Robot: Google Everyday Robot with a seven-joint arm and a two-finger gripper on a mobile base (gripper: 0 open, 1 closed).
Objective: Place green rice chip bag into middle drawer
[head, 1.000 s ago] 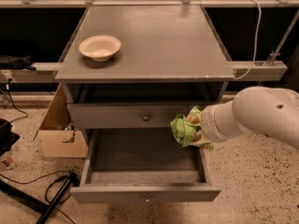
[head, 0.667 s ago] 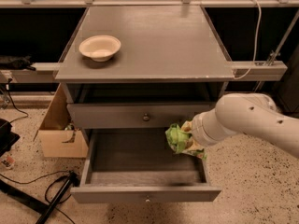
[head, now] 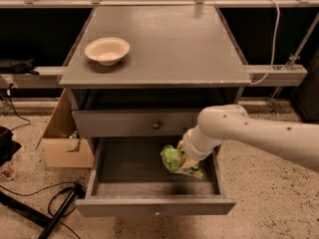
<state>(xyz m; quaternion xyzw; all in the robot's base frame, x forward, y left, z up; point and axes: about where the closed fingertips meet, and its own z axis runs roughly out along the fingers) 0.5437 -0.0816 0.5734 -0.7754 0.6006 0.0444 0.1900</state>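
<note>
The green rice chip bag (head: pixel 174 159) is inside the open middle drawer (head: pixel 124 168), at its right side, low over the drawer floor. My gripper (head: pixel 182 153) reaches down into the drawer from the right on the white arm (head: pixel 249 133) and is shut on the bag. The wrist hides most of the fingers. The drawer is pulled far out, and its grey front (head: pixel 154 206) with a small knob faces me.
A like grey drawer front with a knob (head: pixel 156 125) is closed one level higher. A cream bowl (head: pixel 107 50) stands on the cabinet top at the left. A cardboard box (head: pixel 62 143) and cables (head: pixel 45 203) lie on the floor to the left.
My gripper has moved down and left with the bag, from in front of the upper drawer's right side into the open middle drawer.
</note>
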